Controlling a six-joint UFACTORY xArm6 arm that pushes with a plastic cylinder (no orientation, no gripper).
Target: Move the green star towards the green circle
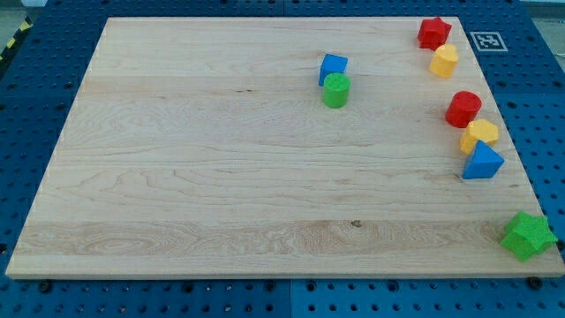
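Pincer unseen, state unknowable; green star (528, 236) sits far from green circle (335, 90) beside blue block (333, 66).

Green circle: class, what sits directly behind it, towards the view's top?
A blue block sits behind the green circle, touching it. Its lower edge is covered by the circle. My tip does not show.

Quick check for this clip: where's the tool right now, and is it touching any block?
Tool: not in view, so its state cannot be told. Nothing touches the green star at the board's bottom-right corner.
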